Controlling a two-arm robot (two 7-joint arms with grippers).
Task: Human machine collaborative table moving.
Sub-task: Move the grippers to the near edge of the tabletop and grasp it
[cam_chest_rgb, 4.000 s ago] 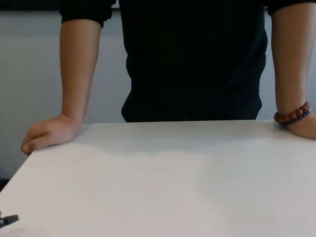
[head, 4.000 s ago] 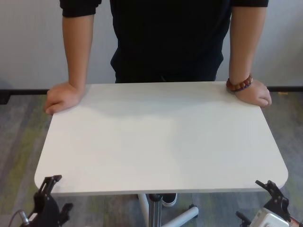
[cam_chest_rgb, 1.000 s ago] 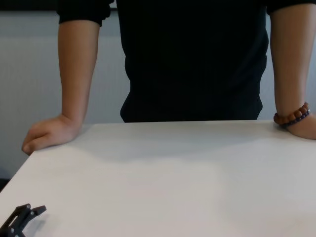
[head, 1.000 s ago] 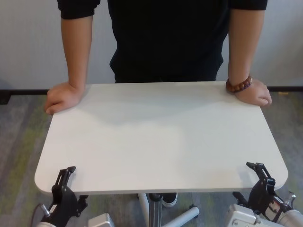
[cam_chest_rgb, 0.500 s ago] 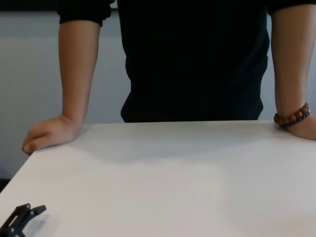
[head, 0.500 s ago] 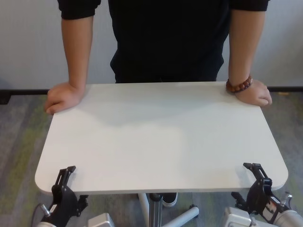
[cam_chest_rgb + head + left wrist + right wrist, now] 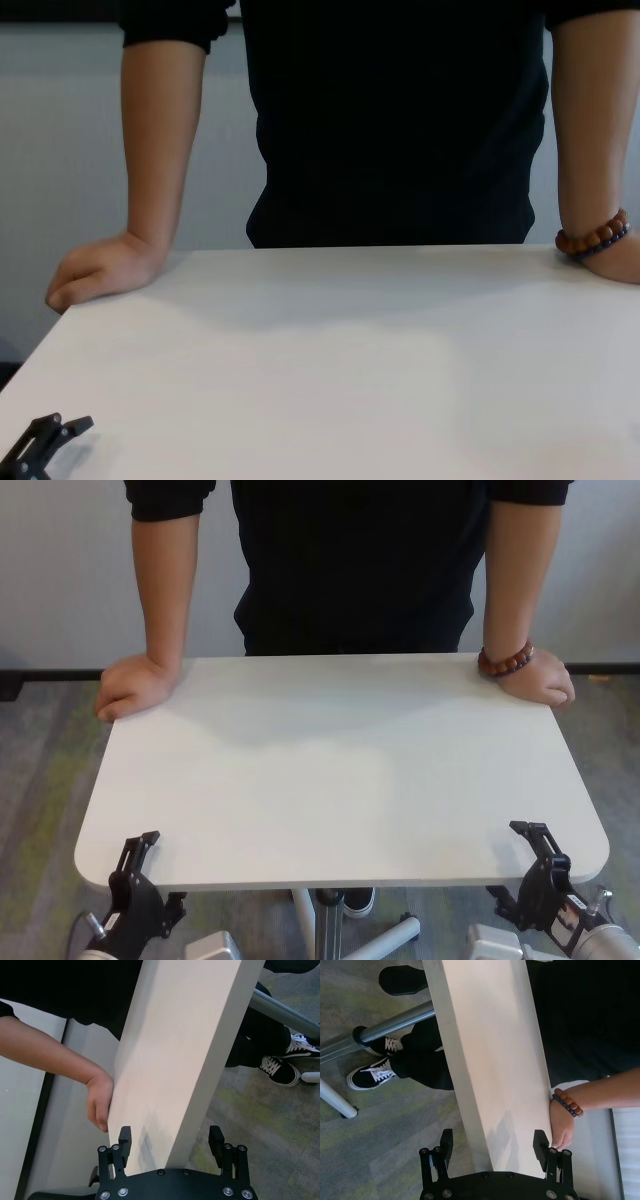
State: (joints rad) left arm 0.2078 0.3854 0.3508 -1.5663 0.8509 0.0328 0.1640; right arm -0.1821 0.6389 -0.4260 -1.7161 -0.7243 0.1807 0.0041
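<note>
So the surface (image 7: 340, 770) is a plain matte white rectangle with rounded corners and a thin edge, sitting on a grey metal pedestal leg (image 7: 327, 925). Under it is mottled grey carpet with greenish streaks (image 7: 40, 780), and behind it a pale wall with a dark baseboard.

The person (image 7: 355, 560) in a black short-sleeved shirt stands at the far side, one hand (image 7: 132, 685) curled over the far corner on the robot's left, the other hand (image 7: 540, 683) on the far corner on its right, with a brown beaded bracelet (image 7: 505, 659) on that wrist.

On the near side, the left gripper (image 7: 170, 1142) is at the near left corner, its black skeletal fingers spread wide, one above and one below the thin edge, not clamped on it. The right gripper (image 7: 492, 1145) is the same at the near right corner: wide open, straddling the edge, holding nothing. Black sneakers (image 7: 370, 1072) show by the leg.
</note>
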